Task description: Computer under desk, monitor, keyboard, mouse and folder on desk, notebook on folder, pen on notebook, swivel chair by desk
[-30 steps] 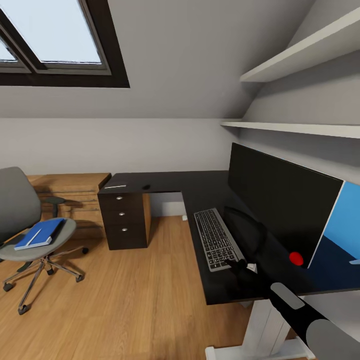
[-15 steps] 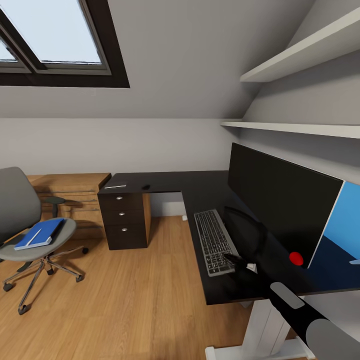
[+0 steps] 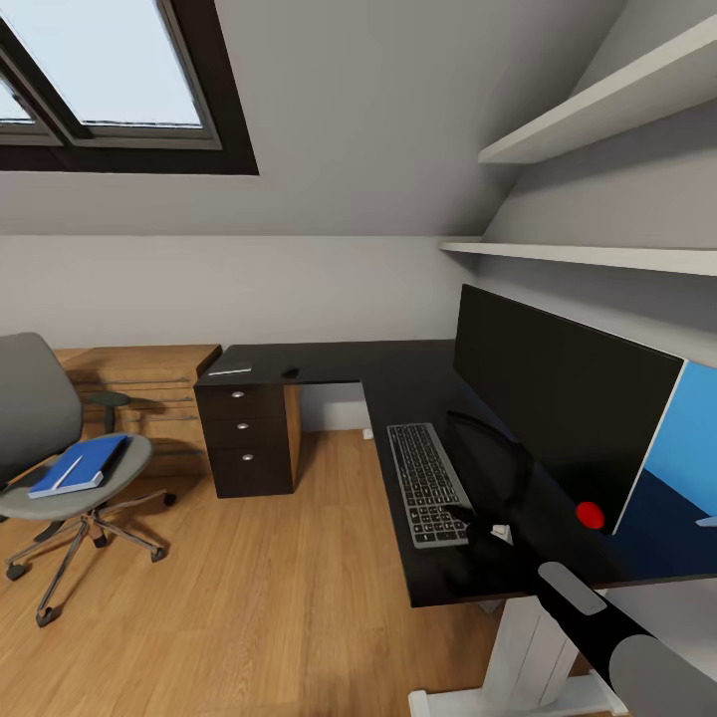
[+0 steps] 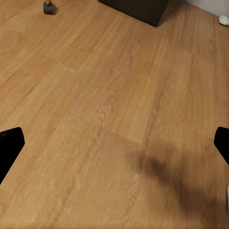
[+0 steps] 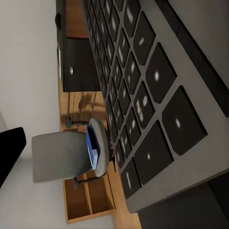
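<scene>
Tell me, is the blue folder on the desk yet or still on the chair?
Still on the chair. The blue folder lies flat on the swivel chair seat, across the floor from the desk.

An attic home office: sloped walls, a skylight, wood floor, desk with monitor, swivel chair

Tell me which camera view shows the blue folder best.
The head view: the folder lies flat on the swivel chair seat, top face visible with a white strip on it. The right wrist view catches it small and edge-on beyond the keyboard. The left wrist view looks at floor.
</scene>
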`<state>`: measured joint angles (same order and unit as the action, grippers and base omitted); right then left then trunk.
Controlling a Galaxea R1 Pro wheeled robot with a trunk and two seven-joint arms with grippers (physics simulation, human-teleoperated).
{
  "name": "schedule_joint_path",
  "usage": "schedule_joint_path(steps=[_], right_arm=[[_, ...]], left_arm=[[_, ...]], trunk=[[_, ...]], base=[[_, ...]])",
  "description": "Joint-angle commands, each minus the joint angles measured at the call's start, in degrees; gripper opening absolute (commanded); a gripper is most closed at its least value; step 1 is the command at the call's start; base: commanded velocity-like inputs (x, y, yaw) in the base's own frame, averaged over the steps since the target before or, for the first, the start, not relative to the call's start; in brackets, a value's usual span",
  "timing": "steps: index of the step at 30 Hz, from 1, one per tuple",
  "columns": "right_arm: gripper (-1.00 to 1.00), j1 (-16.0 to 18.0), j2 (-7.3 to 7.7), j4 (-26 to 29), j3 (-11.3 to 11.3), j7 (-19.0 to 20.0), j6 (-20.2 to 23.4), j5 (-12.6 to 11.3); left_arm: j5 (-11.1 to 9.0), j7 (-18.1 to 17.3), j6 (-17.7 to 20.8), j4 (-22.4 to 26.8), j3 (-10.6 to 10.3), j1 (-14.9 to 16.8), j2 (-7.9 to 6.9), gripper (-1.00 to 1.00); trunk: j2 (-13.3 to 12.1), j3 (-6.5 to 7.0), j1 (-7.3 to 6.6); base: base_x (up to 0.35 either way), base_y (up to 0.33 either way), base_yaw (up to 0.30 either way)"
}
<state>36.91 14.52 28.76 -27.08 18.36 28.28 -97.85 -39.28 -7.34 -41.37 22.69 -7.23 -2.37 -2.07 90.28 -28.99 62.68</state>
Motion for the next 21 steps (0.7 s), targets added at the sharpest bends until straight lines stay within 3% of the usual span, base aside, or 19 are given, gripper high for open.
schedule_joint_path(steps=[1,7,21], right_arm=[[1.0,0.0,0.07,-0.5,-0.5,-0.2,-0.1,0.3],[1.0,0.0,0.05,-0.5,-0.5,-0.2,-0.1,0.4],[1.0,0.0,0.07,-0.5,-0.5,-0.2,-0.2,0.4]], left_arm=[[-0.6,-0.2,-0.1,0.1,-0.3,0.0,-0.05,1.0],[-0.7,-0.2,-0.1,0.1,-0.4,0.0,-0.04,1.0],[-0.7,-0.2,0.0,0.1,-0.4,0.0,-0.04,1.0]], trunk=[[0.0,-0.06,0.0],[0.0,-0.06,0.0],[0.0,-0.06,0.0]], base=[[0.0,0.0,0.0],[-0.179,-0.035,0.0],[-0.304,-0.104,0.0]])
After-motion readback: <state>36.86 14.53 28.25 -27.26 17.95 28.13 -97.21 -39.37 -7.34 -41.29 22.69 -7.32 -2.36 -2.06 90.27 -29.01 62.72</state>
